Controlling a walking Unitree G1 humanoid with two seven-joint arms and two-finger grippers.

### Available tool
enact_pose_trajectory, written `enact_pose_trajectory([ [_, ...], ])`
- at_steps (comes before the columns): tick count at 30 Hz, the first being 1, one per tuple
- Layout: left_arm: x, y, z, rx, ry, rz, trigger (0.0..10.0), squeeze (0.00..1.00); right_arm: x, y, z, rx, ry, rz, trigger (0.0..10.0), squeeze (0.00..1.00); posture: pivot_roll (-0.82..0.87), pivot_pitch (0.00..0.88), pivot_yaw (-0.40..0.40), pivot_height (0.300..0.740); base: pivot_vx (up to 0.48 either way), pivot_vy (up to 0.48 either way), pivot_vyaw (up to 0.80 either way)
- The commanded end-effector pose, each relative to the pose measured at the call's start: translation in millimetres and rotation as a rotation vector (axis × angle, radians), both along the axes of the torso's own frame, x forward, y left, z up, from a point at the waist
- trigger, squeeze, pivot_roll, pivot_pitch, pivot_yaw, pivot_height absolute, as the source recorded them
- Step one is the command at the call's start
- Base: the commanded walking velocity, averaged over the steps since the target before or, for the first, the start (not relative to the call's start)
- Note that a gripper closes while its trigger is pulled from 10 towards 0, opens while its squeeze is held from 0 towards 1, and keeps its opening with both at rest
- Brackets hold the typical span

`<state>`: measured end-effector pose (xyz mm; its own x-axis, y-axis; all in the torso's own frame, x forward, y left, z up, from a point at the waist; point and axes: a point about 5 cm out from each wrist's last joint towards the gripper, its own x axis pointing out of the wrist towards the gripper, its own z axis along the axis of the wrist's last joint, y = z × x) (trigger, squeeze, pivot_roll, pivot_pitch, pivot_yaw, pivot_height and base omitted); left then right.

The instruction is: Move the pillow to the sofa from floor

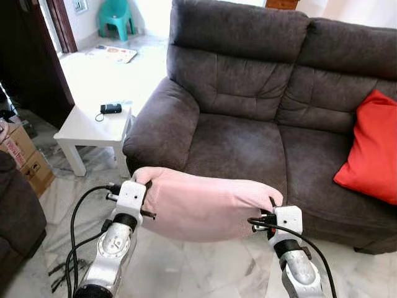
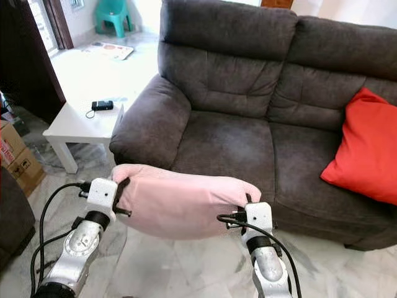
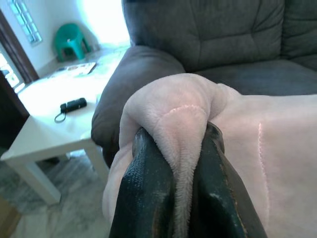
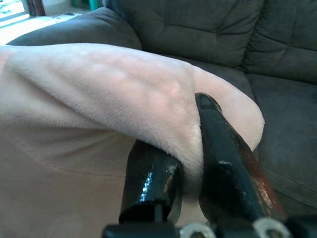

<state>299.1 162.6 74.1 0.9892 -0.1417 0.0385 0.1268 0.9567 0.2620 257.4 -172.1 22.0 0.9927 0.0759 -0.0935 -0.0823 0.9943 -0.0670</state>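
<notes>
A pale pink pillow (image 1: 208, 202) hangs in the air between my two arms, just in front of the dark grey sofa (image 1: 248, 146). My left gripper (image 1: 146, 184) is shut on the pillow's left end, its black fingers (image 3: 148, 193) pinching a fold of the plush cover. At the pillow's right end my right gripper (image 1: 273, 208) is shut too, with cloth squeezed between its fingers (image 4: 223, 158). The pillow's far edge reaches over the front of the sofa's left seat cushion.
A red cushion (image 1: 372, 146) leans on the sofa's right seat. A white side table (image 1: 87, 127) with a small black device (image 1: 111, 108) stands left of the sofa arm. Cardboard boxes (image 1: 25, 155) sit at the far left. A teal stool (image 1: 116, 15) stands far back on the marble floor.
</notes>
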Motion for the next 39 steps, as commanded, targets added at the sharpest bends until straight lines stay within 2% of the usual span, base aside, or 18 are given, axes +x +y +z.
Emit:
enact_pose_trajectory([
  [1,8.5,-1.8,13.8,0.009,-0.050,0.003,10.0,0.00,4.0,-12.9,16.9,0.042,-0.081,-0.071,10.0,0.00,0.11,0.000,-0.114,0.740,0.000,0.000,0.00],
  [4,12.9,-9.1,20.4,0.004,-0.066,-0.007,10.0,0.00,5.4,-7.3,25.2,0.030,-0.110,-0.059,10.0,0.00,0.09,0.000,-0.103,0.740,0.000,0.000,0.00],
  [8,12.7,-11.0,23.9,0.011,-0.082,-0.019,10.0,0.00,6.2,-5.5,29.8,0.037,-0.117,-0.060,10.0,0.00,0.09,0.000,-0.100,0.740,0.000,0.000,0.00],
  [18,13.3,-6.7,31.4,0.013,-0.106,0.000,10.0,0.00,12.0,-2.3,46.3,0.030,-0.139,-0.040,10.0,0.00,0.10,0.000,-0.107,0.740,0.000,0.000,0.00],
  [27,14.2,-4.7,36.8,0.005,-0.125,0.021,10.0,0.00,18.7,2.9,55.6,0.010,-0.151,-0.005,10.0,0.00,0.11,0.000,-0.120,0.740,0.254,0.000,0.00],
  [39,19.2,-5.5,47.8,-0.005,-0.158,0.028,10.0,0.00,25.4,8.1,64.4,0.036,-0.163,0.004,10.0,0.00,0.10,0.000,-0.120,0.740,0.289,0.000,0.00],
])
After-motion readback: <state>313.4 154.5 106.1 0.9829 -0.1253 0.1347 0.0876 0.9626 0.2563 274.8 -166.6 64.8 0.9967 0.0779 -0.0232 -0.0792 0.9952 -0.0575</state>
